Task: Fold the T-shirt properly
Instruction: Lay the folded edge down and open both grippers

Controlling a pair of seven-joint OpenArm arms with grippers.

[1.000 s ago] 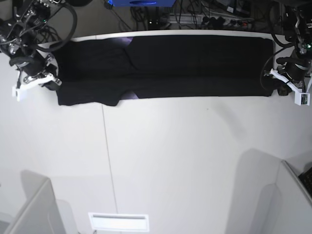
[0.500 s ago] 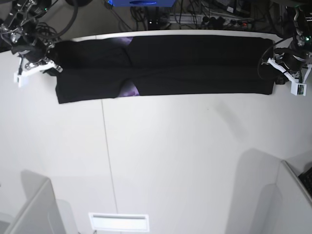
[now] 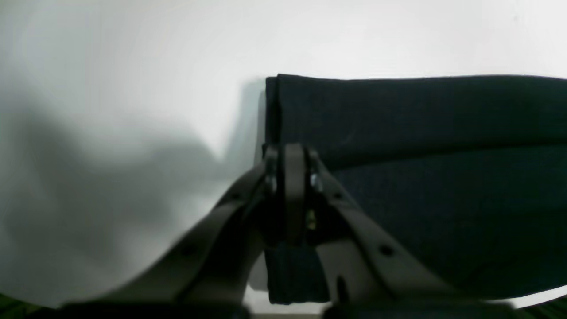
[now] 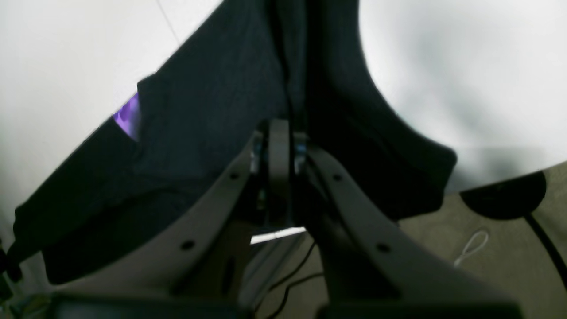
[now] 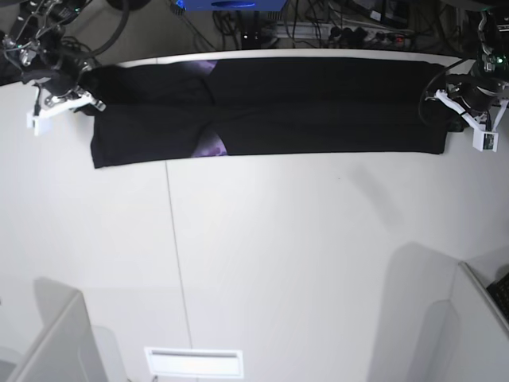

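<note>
Overhead, cables and a blue box [image 5: 231, 4] are seen behind the white table [image 5: 278, 263], at whose far edge the T-shirt [image 5: 318, 103] is stretched as a long black band (a purple patch shows mid-fold). Each end is pinched between closed jaws: left gripper [image 3: 290, 177], right gripper [image 4: 278, 150].

Count on record: one T-shirt [image 5: 318, 103], one table [image 5: 278, 263], two grippers, left gripper [image 5: 448, 111] and right gripper [image 5: 86, 99].
</note>
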